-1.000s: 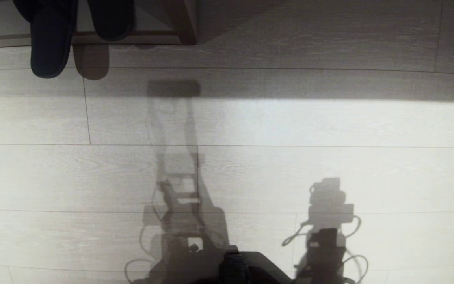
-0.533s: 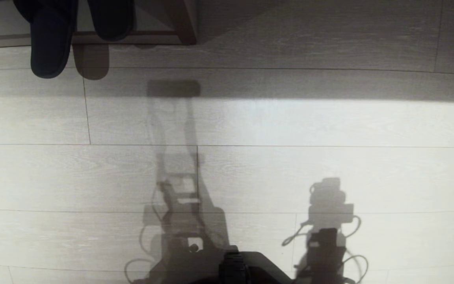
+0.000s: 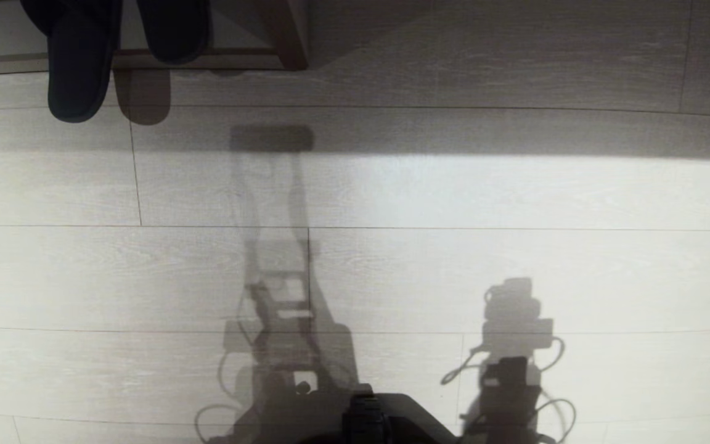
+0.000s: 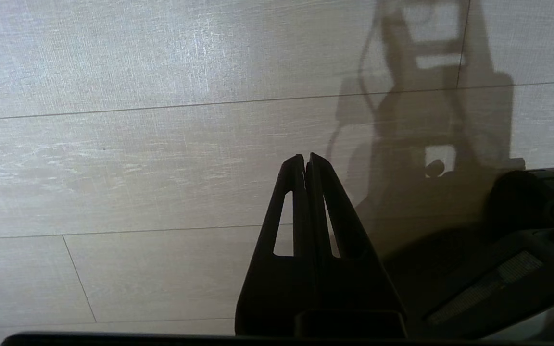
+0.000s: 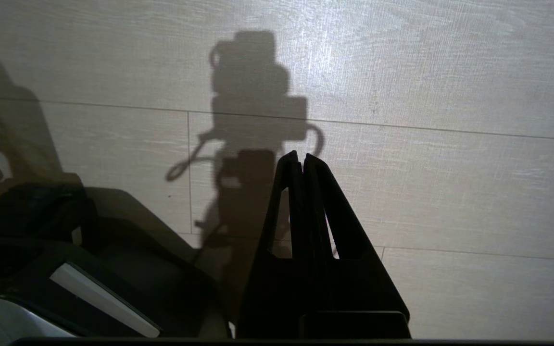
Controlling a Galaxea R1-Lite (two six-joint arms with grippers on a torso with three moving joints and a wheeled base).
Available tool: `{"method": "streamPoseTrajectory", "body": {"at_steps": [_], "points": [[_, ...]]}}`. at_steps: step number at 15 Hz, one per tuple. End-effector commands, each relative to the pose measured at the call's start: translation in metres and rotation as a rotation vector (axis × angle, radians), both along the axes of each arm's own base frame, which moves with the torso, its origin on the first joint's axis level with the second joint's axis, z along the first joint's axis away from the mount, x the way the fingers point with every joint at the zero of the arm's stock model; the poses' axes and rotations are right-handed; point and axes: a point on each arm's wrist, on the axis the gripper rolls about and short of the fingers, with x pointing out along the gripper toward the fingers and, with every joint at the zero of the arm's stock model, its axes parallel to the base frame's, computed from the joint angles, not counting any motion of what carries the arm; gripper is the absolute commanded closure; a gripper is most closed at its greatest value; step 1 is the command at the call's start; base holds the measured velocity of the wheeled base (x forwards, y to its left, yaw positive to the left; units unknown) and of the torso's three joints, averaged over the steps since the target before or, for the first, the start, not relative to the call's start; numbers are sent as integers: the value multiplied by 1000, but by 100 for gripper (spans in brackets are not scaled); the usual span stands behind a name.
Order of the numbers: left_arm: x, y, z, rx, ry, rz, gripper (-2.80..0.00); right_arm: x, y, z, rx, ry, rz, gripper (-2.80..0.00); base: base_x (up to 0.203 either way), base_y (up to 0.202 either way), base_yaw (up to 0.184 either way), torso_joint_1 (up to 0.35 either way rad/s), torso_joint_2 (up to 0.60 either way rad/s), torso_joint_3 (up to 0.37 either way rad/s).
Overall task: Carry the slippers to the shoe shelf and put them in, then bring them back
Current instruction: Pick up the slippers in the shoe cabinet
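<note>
Both claws clenched, empty: left claw (image 4: 307,158), right claw (image 5: 301,156). Slippers (image 3: 77,61) well ahead-left at shoe shelf (image 3: 207,58) edge. Step, I judge: pickup pending; next, drive closer, release claws.

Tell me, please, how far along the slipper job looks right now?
Done, seemingly: the slippers lie at the shoe shelf, heels overhanging its edge toward the floor. In hand: nothing; the left gripper and right gripper are both shut and empty, pointing at bare floor away from the shelf. Left: probably picking the slippers up and bringing them back.
</note>
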Motion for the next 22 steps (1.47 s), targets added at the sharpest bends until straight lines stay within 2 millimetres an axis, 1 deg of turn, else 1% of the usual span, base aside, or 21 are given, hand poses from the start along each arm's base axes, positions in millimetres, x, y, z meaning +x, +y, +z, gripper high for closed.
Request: {"method": "streamPoseTrajectory", "body": {"at_steps": [1, 15, 18, 22], "points": [[0, 0, 0, 0, 2, 0, 0, 0, 0, 0, -1, -2, 1, 0, 0, 0, 0, 0, 0, 0], [0, 0, 0, 7, 1, 1, 0, 0, 0, 0, -1, -2, 1, 0, 0, 0, 0, 0, 0, 0], [0, 0, 0, -40, 0, 17, 0, 0, 0, 0, -1, -2, 1, 0, 0, 0, 0, 0, 0, 0], [2, 0, 4, 0, 42, 12, 0, 0, 0, 0, -1, -2, -1, 0, 0, 0, 0, 0, 0, 0]]}}
